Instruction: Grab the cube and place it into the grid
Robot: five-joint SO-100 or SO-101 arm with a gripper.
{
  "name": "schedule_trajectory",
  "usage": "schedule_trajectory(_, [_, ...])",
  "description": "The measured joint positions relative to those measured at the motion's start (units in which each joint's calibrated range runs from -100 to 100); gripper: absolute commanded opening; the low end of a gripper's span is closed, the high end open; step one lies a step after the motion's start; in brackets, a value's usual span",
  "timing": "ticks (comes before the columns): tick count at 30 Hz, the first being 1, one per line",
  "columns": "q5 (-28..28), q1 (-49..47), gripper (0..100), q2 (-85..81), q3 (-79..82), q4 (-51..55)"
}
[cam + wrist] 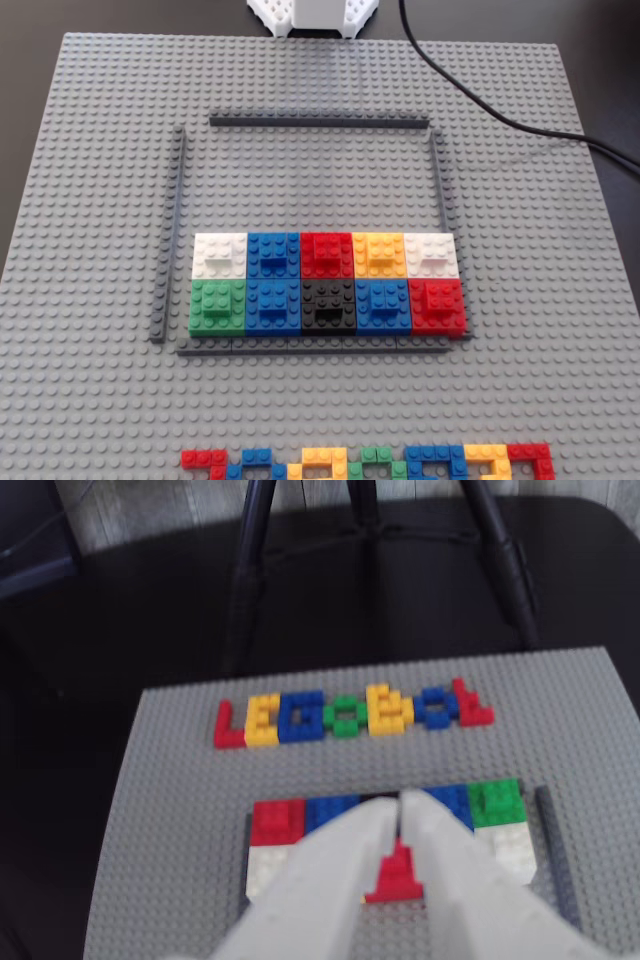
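A studded grey baseplate (90, 400) carries the grid (310, 121), a square of thin dark-grey strips holding two rows of glossy square blocks. Two white cubes sit in its upper row: one (219, 254) at left centre of the fixed view, one (431, 254) at right centre. In the wrist view, the smooth white end effector (400, 805) rises from the bottom edge (fingertips nearly touching, nothing held), the white blocks (270, 868) flanking it low in frame.
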Motion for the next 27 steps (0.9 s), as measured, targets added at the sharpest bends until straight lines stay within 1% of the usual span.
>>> schedule_trajectory(11, [-0.7, 1.2, 0, -13.6, 16.6, -2.2])
schedule_trajectory(22, [-2.2, 0.4, 0, -15.6, 29.1, -4.9])
schedule_trajectory(27, [-1.7, 0.4, 0, -15.6, 34.8, -5.7])
